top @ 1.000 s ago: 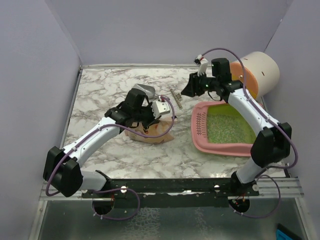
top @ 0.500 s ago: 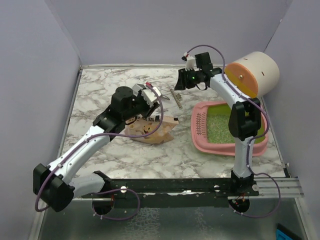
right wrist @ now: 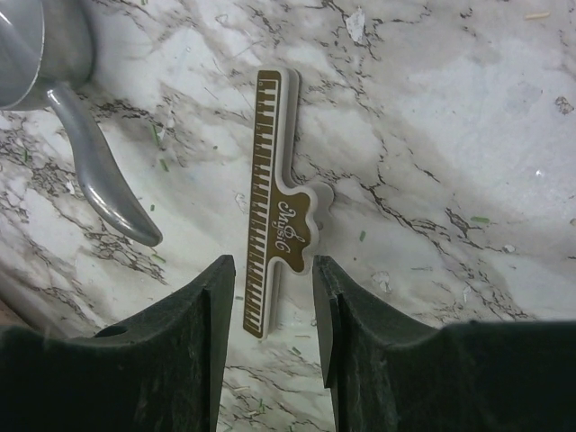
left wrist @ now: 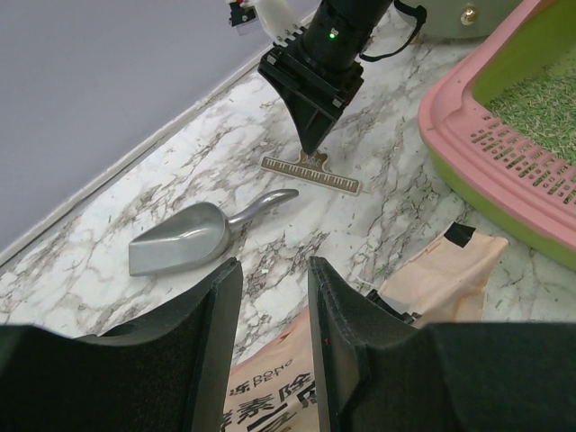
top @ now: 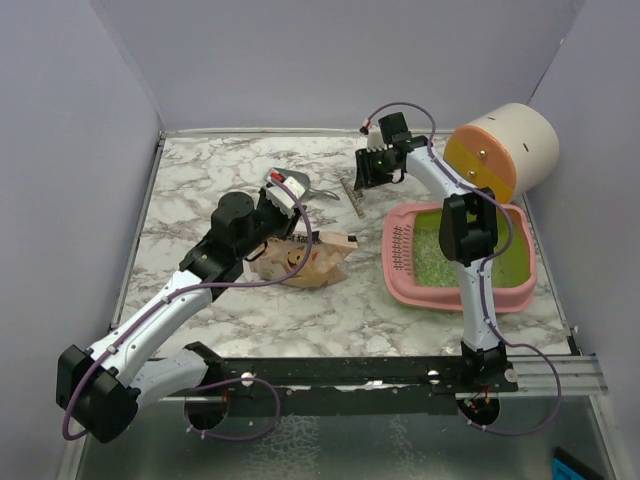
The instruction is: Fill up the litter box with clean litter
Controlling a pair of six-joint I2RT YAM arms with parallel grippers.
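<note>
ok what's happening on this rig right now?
The litter box holds some pale-green litter. The right gripper is open, poised over the bag clip on the table. The left gripper is open and empty above the tan bag; the metal scoop lies just beyond.

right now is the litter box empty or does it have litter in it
Not empty: pale-green litter covers the litter box floor, below the rim.
</note>
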